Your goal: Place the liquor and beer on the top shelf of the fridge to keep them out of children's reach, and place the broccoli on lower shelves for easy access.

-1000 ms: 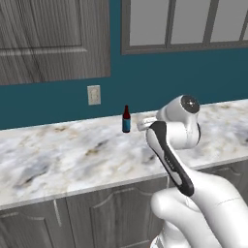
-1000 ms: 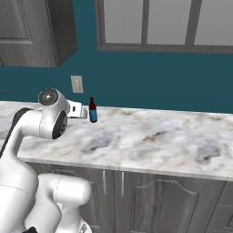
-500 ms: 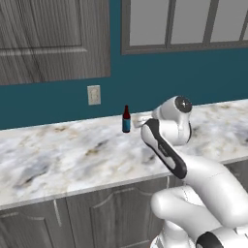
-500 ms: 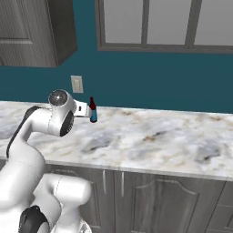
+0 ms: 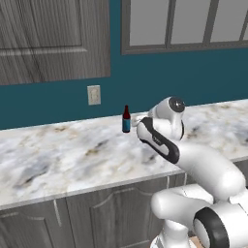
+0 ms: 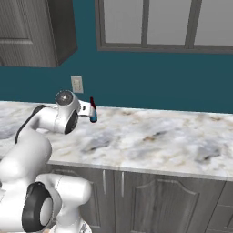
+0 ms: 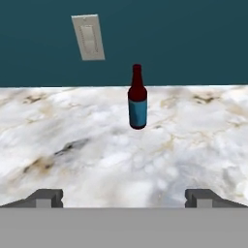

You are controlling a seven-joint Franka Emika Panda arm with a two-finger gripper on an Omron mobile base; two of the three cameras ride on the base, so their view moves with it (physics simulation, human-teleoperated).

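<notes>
Glass, I judge, so the beer (image 7: 137,99) standing upright far back on the marble surface (image 7: 97,160) near the wall will be rigid, slippery and breakable; my empty, wide-open claw (image 7: 124,197) should take its labelled body.

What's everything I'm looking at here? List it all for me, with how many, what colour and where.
beer: one, dark red-brown with a blue label, upright on the counter near the back wall.
counter: one, white-grey marble, across the scene.
wall switch: one, pale, on the teal wall above the counter, left of the bottle.
lower cabinets: grey doors under the counter.
upper cabinet: grey wood, upper left.
window: grey-framed panes above the wall.
gripper: one, dark fingertips spread wide, facing the bottle, apart from it.
</notes>
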